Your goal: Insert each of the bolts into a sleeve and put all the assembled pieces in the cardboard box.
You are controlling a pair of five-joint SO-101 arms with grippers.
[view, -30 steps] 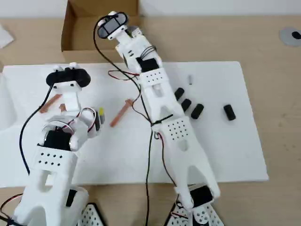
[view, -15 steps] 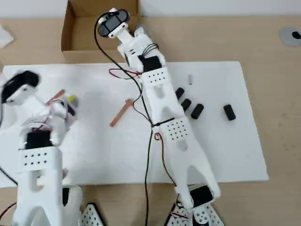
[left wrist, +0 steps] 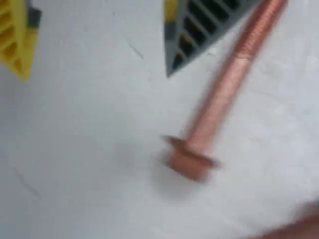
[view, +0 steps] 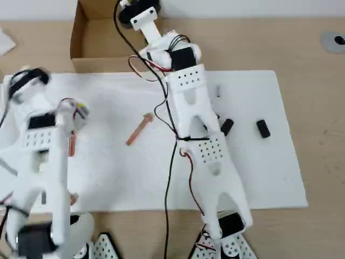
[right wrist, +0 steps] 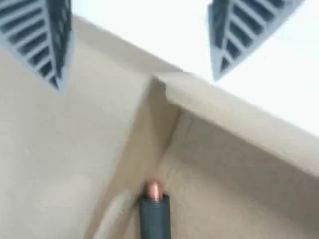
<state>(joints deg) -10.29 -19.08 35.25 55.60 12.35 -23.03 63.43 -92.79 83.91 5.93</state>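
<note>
Right wrist view: right fingers [right wrist: 42, 35] spread wide, empty, over cardboard box [right wrist: 234, 159]. Left fingers [left wrist: 199, 30] open, empty, beside a bolt [left wrist: 219, 104].

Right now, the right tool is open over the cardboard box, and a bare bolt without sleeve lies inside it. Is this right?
Not quite. In the right wrist view the right tool is open over the cardboard box, but the bolt inside sits in a black sleeve, only its copper end showing.
</note>
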